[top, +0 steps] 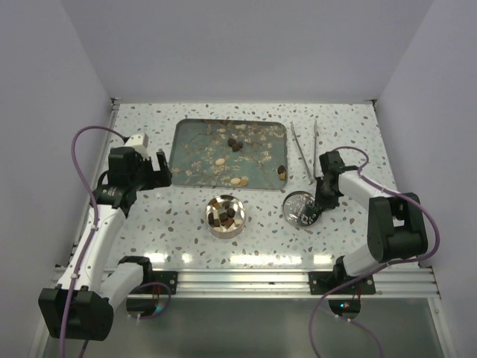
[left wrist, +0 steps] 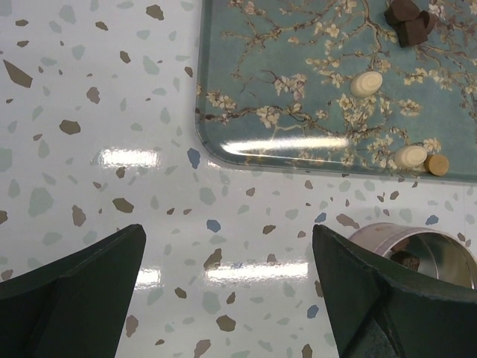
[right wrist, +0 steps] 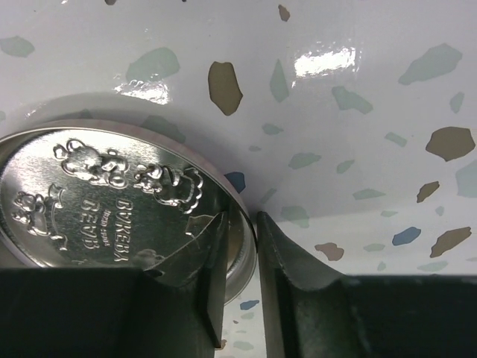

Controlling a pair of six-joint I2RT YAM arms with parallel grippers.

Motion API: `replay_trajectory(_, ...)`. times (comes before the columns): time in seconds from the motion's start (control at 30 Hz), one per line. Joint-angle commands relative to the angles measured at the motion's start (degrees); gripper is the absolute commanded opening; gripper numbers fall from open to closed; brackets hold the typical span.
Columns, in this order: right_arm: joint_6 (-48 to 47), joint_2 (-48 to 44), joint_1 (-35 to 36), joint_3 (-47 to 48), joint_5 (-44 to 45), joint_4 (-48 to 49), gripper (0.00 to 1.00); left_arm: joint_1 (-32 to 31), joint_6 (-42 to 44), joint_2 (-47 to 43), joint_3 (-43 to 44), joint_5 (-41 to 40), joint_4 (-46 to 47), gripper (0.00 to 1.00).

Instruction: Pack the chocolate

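Nearest the arm bases, the round tin [top: 226, 234] is standing open on the speckled worktop [top: 149, 224], with several pieces of chocolate [top: 226, 214] already sitting inside. Just beside it, the right pincer [right wrist: 240, 224] is straddling the edge of the embossed lid [right wrist: 97, 201], one finger inside and one outside, and appears to be pinching the thin rim.

The left pincer [left wrist: 228, 231] is hovering wide open and empty over bare worktop near the tray's corner.

Farther back, the flowered tray [top: 190, 142] is carrying the remaining pieces: dark ones [left wrist: 410, 19], cream ovals [left wrist: 367, 83] and a tan round [left wrist: 437, 164], lying mostly in small touching groups. They are looking tiny, light and hard but smooth, so likely slipping from a hard squeeze and sliding on the glossy tray. Closing gently across each piece's widest sides seems the best hold.

One pair of slim tweezers [top: 302, 153] is lying beside the tray.
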Motion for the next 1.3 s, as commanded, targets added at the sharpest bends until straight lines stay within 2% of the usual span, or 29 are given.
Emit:
replay_trajectory(0.0, 1.3, 1.5, 0.0, -0.6, -0.2, 0.1, 0.22, 0.1, 0.0, 1.2, 2.8, 1.1, 0.6, 1.00)
replay_trajectory(0.03, 1.3, 1.2, 0.1, -0.4, -0.2, -0.3, 0.19, 0.1, 0.2, 1.4, 3.1, 1.3, 0.8, 1.00)
replay_trajectory(0.13, 1.5, -0.3, 0.1, 0.3, -0.4, -1.9, 0.16, 0.1, 0.8, 2.5, 3.7, 2.0, 1.3, 1.00)
replay_trajectory(0.23, 1.5, -1.9, 0.1, 1.2, -0.5, -3.6, 0.00, 0.1, 1.2, 3.5, 4.5, 3.0, 1.8, 1.00)
replay_trajectory(0.47, -1.3, -4.9, 0.1, 6.3, 0.8, -9.3, 0.00, -0.3, -0.2, 4.0, 5.9, 7.5, 3.9, 1.00)
replay_trajectory(0.57, -3.0, -7.5, 0.1, 9.6, 2.1, -12.9, 0.00, -2.3, -1.7, 4.3, 6.7, 8.2, 5.6, 1.00)
replay_trajectory(0.67, -3.8, -9.6, 0.1, 13.3, 1.6, -15.5, 0.00, -8.8, -3.4, 5.8, 8.1, 4.2, 7.6, 1.00)
replay_trajectory(0.83, -3.1, -10.7, 0.2, 18.7, -1.8, -17.1, 0.00, -20.1, -7.9, 10.7, 11.6, 2.1, 11.9, 0.99)
replay_trajectory(1.0, -1.0, -10.5, 1.7, 24.9, -4.5, -17.6, 0.00, -26.3, -12.8, 15.0, 14.5, 3.3, 17.6, 0.99)
replay_trajectory(1.13, 1.8, -9.5, 8.4, 28.6, -4.3, -17.3, 0.00, -32.2, -15.0, 18.2, 16.8, 2.4, 20.4, 0.99)
replay_trajectory(1.27, 5.7, -8.5, 13.2, 30.0, -6.5, -14.5, 0.00, -34.0, -16.5, 21.0, 17.9, 1.2, 20.6, 0.99)
